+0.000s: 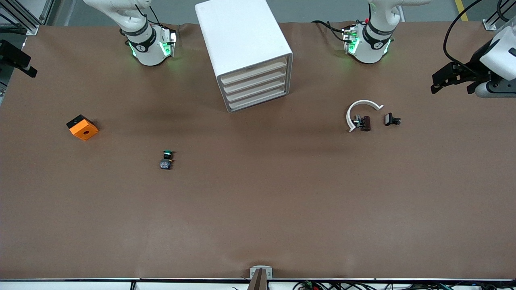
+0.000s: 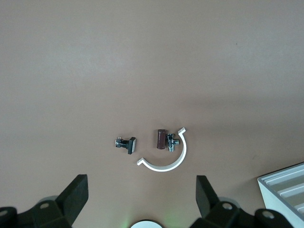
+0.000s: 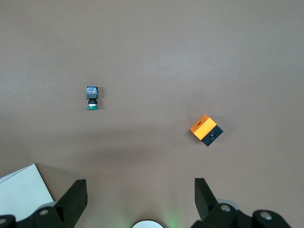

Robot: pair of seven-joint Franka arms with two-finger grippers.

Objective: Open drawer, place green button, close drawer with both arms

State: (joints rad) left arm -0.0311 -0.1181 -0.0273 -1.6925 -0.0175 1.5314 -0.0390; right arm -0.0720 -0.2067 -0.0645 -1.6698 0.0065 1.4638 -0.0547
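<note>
A white cabinet (image 1: pixel 246 50) with four shallow cream-fronted drawers stands on the brown surface (image 1: pixel 258 209) between the two arm bases, its front angled toward the left arm's end. The drawer (image 1: pixel 258 100), lowest of the four, sits flush with the three above it, fully shut.

The button (image 1: pixel 166 159) lies on its side on the bare surface, nearer to the front camera than the cabinet and toward the right arm's end; its round green cap points toward the cabinet, and its dark body is the part nearer the camera. The right wrist view shows it (image 3: pixel 92 97) well apart from an orange cube (image 3: pixel 206 129) with a black face and a hole. In the front view that cube (image 1: pixel 82 127) rests closer still to the right arm's end, a little farther from the camera than the button.

Toward the left arm's end lie a white curved strip (image 1: pixel 360 110), a brown clip (image 1: pixel 365 123) just inside the strip's curve, and a small black clip (image 1: pixel 391 119) just beside them.

The left gripper (image 2: pixel 141 199) hangs released, its fingers spread wide, above the surface near the clips. The right gripper (image 3: pixel 140 199) is likewise released with fingers apart, over the surface toward the right arm's end, holding nothing.
</note>
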